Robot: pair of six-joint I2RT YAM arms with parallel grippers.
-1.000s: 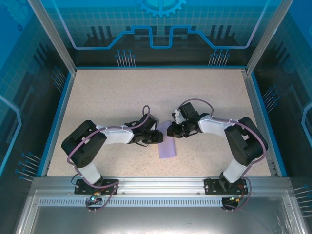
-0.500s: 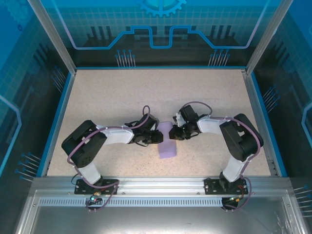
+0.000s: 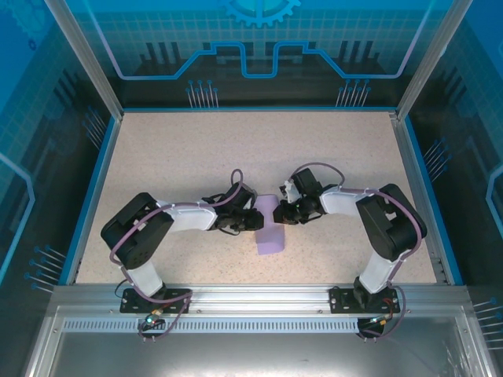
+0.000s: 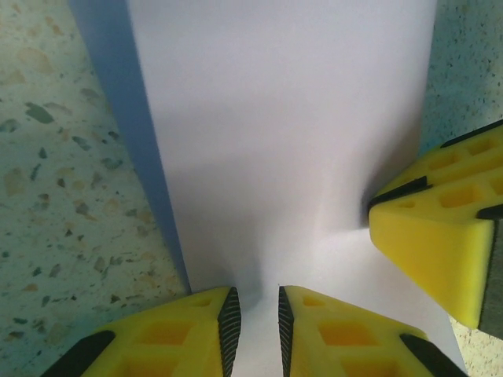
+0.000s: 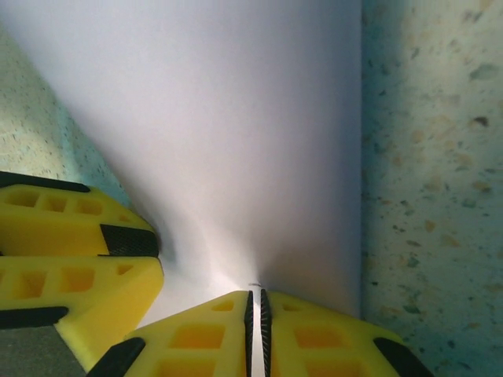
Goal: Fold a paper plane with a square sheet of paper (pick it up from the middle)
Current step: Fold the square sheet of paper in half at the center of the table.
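Centrally on the speckled table [image 3: 181,149], the left gripper [image 4: 256,314] has its jaws a narrow gap apart over one edge of the folded lilac paper sheet [image 3: 270,238], lying between both grippers; the right gripper [image 5: 256,306] is slightly open at its opposite edge.

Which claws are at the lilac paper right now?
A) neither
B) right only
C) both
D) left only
C: in the top view the left claw and the right claw are both near the middle of the lilac sheet's long sides.
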